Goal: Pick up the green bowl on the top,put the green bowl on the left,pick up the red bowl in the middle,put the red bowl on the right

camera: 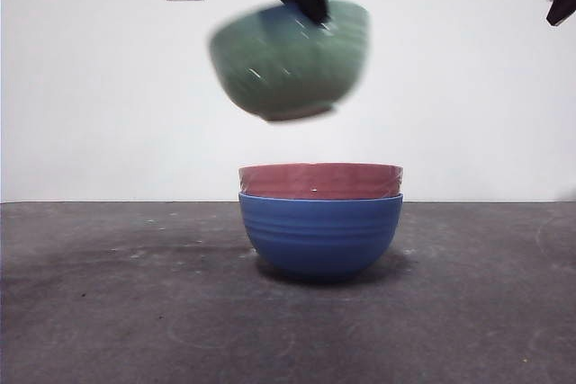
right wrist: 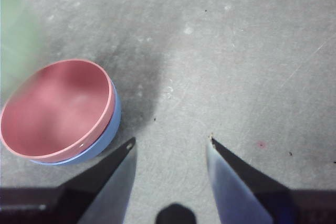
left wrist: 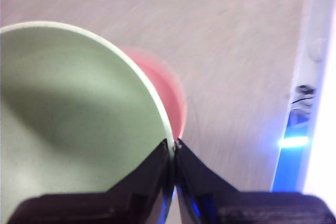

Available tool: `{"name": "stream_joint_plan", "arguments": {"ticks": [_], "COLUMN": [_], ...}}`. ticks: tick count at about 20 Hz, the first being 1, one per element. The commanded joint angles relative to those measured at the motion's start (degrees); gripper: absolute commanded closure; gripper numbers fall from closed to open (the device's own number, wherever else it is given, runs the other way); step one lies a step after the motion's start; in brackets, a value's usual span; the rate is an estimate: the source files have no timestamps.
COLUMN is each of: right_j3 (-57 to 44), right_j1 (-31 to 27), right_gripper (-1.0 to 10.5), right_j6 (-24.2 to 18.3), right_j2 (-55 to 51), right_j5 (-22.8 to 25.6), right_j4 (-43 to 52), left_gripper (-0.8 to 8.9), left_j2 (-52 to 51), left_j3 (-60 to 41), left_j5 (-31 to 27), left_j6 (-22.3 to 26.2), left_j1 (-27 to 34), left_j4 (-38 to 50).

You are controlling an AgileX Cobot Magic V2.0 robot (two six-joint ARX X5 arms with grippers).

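Now: my left hand (left wrist: 173, 148) pinches green bowl (camera: 290, 62) rim, bowl airborne, tilted, mouth mostly up | red bowl (camera: 320, 180) nested in blue bowl (camera: 320, 236), upright | right hand (right wrist: 170, 148) wide, above tabletop (right wrist: 236, 51).

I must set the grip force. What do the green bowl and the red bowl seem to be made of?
Green bowl: probably plastic or melamine, glossy and scuffed, with a thin rim pinched by the left pincer. Red bowl: likely the same, with a glossy thin rim. Glazed ceramic cannot be excluded.

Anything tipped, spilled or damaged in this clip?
Only the green bowl is askew: it hangs tilted in the air above the stack, pinched at its rim by the left hand. The red bowl sits level in the blue bowl.
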Motion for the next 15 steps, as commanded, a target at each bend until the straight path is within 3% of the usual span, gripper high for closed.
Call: {"name": "stream_joint_plan", "arguments": {"ticks": [1, 5, 9, 15], "right_j3": [0.2, 0.2, 0.2, 0.2], "right_j1": [0.1, 0.1, 0.1, 0.1], "right_gripper": [7.3, 7.3, 7.3, 7.3], "right_j6": [0.3, 0.3, 0.4, 1.0], "right_j2": [0.1, 0.1, 0.2, 0.5], "right_j5": [0.0, 0.0, -0.1, -0.1], "right_j4": [0.0, 0.0, 0.1, 0.1], "left_gripper": [8.22, 8.22, 8.22, 8.22], "left_j2": [-4.7, -14.1, -20.3, -18.3], "left_j3": [-0.3, -12.2, -29.8, -45.3], "left_j5": [-8.7, -16.5, -16.9, -15.3], "left_j6": [-5.2, -11.1, -13.1, -13.2], "left_j1": [1.1, 5.5, 8.7, 10.4], "left_j4": [-4.3, 2.3, 14.6, 34.3]}}
